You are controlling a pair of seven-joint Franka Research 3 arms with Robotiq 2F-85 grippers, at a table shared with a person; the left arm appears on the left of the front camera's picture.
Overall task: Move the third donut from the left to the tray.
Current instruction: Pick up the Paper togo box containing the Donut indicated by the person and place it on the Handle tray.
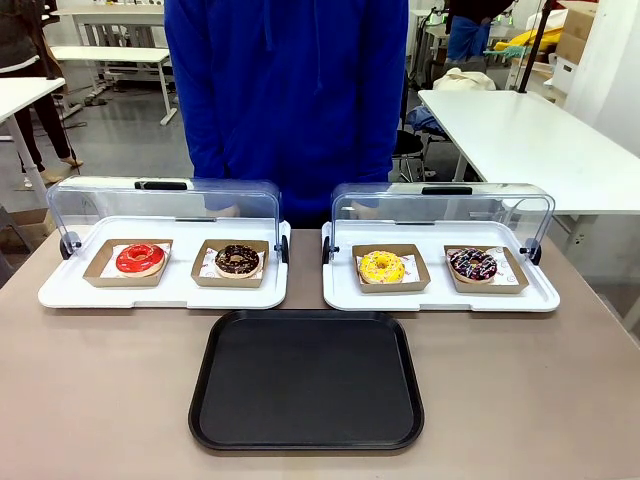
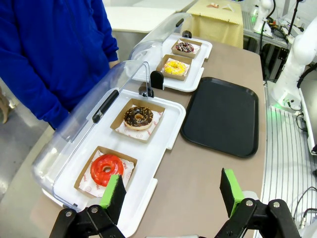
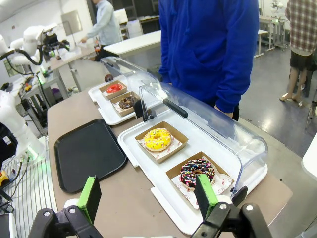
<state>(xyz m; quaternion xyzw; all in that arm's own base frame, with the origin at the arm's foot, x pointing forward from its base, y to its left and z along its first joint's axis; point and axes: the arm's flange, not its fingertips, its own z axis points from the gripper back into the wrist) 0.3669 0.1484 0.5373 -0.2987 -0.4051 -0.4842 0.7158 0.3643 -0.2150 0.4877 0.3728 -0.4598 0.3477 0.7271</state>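
Ring donut w/ bright yellow icing is parked in a shallow brown cardboard box, just behind the flat black plastic tray. Prob light, soft, and the icing is easily smeared, so it's best pinched gently by the sides. Left gripper and right gripper jaws are spread wide, empty.

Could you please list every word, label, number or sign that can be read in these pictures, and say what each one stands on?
No word or number can be read in any view.
Paper liners in the boxes, as under the chocolate donut and the yellow donut: small red print, too small and blurred to read.
Black tray: no print visible.
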